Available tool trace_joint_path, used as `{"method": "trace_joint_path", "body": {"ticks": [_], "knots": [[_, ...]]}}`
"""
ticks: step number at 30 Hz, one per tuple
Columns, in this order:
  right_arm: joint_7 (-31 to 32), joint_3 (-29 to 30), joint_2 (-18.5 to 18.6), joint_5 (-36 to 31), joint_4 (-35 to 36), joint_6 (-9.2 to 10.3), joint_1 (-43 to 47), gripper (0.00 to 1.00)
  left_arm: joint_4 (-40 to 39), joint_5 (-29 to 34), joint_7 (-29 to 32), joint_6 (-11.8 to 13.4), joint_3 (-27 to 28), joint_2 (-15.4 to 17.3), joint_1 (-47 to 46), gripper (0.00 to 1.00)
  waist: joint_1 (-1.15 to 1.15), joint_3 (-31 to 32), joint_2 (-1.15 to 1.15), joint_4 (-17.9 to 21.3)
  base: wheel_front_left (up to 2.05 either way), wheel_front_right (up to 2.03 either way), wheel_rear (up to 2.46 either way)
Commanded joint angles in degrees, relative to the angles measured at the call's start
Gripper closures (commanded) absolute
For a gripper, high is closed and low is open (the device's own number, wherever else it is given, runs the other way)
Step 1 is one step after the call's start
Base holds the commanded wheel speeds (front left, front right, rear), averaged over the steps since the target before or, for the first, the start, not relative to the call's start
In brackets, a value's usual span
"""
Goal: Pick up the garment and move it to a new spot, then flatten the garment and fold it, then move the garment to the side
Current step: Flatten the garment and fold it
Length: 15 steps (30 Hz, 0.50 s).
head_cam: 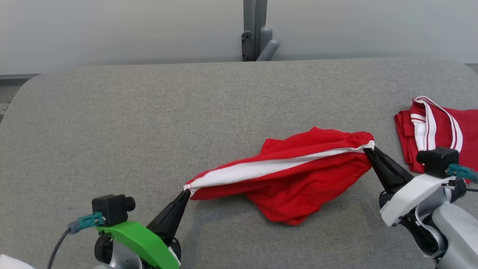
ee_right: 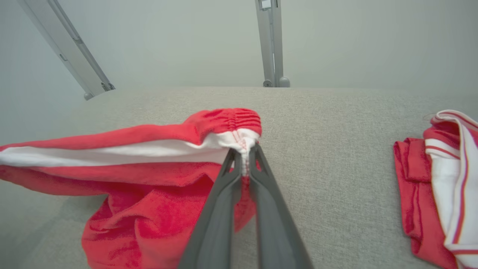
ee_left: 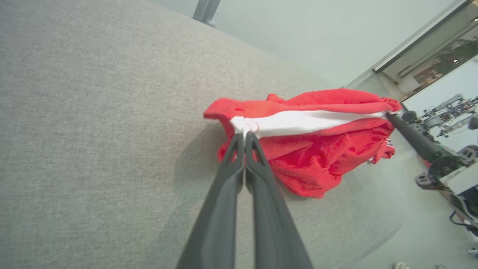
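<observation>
Black fingers pressed together, my left tool (head_cam: 185, 191) pinches 1 end of the white band (head_cam: 261, 169) that runs along the red garment (head_cam: 298, 183). My right tool (head_cam: 368, 149), its fingers closed not quite as far, nips the other end of that band at the gathered red edge. Between the 2 tools the band is pulled into a nearly straight line, rising from lower left to upper right in the head view. Below it the loose red cloth sags and bunches on the grey fabric desk (head_cam: 149, 123), a little right of the desk's middle and near my side. Further right, apart from the held garment, a folded cloth (head_cam: 440, 127) in red and white lies by the desk's edge. Beyond the far edge stands a grey post (head_cam: 255, 30).
</observation>
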<state>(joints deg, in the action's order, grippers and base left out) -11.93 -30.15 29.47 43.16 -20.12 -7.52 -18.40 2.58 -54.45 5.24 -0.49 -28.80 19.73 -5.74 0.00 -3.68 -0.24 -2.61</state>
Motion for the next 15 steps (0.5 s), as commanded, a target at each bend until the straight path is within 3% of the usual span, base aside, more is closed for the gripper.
{"method": "trace_joint_path", "body": {"ticks": [1, 9, 15], "knots": [[1.2, 1.2, 1.3, 2.5, 3.1, 0.06, 1.7, 1.00, -6.1, -1.8, 1.9, 0.5, 0.7, 2.0, 2.3, 1.00, 0.00, 0.5, 0.24, -0.2, 0.00, 0.00, 0.00], [6.4, 10.5, 7.4, 13.0, 20.6, 0.05, 6.4, 1.00, -29.6, -5.3, 6.8, 3.3, 5.1, 9.2, 6.5, 1.00, 0.00, 0.6, 0.24, 0.4, 0.00, 0.00, 0.00], [13.5, 18.9, 10.3, 19.6, 31.2, 0.05, 5.9, 1.00, -36.4, -6.4, 11.6, 4.5, 10.2, 14.0, -1.6, 1.00, 0.00, -4.2, 0.24, 0.4, 0.00, 0.00, 0.00]]}}
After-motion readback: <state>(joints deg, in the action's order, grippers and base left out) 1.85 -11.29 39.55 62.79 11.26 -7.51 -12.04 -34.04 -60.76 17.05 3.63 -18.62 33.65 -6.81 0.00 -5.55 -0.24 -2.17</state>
